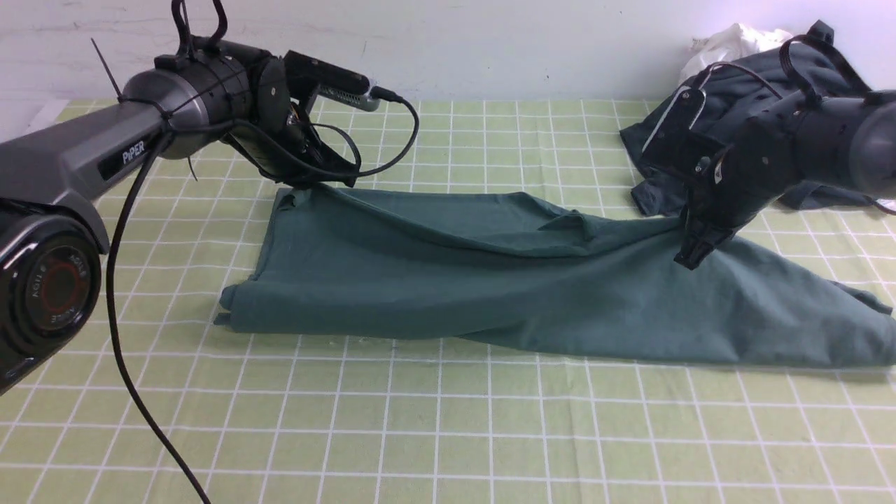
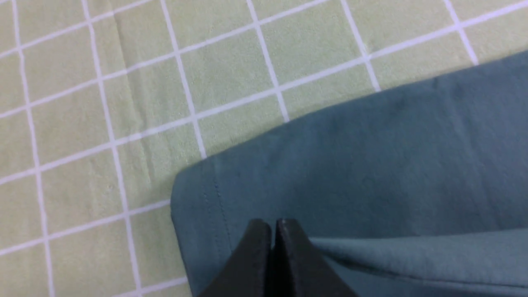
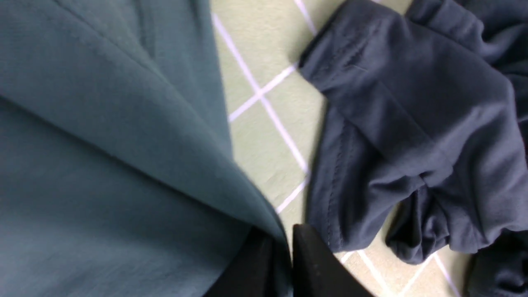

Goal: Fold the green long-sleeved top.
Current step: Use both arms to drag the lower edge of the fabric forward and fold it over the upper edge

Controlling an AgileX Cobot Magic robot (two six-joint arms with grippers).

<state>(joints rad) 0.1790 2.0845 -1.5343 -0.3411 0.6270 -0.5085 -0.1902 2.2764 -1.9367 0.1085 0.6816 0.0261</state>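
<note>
The green long-sleeved top (image 1: 490, 280) lies spread across the middle of the checked mat, folded over, with its sleeves, neck and logo hidden. My left gripper (image 1: 308, 183) is shut on the top's far left corner, which rises slightly to the jaws. The left wrist view shows the shut jaws (image 2: 274, 225) over the hemmed corner (image 2: 371, 156). My right gripper (image 1: 689, 257) is shut on the top's far right edge. In the right wrist view green cloth (image 3: 103, 144) runs between the jaws (image 3: 282, 239), pulled up into a ridge.
A dark charcoal-grey garment (image 1: 654, 189) lies crumpled at the back right, just behind my right gripper, and shows close by in the right wrist view (image 3: 412, 123). A small white cloth (image 1: 728, 42) sits behind it by the wall. The checked mat (image 1: 420, 420) runs to the front.
</note>
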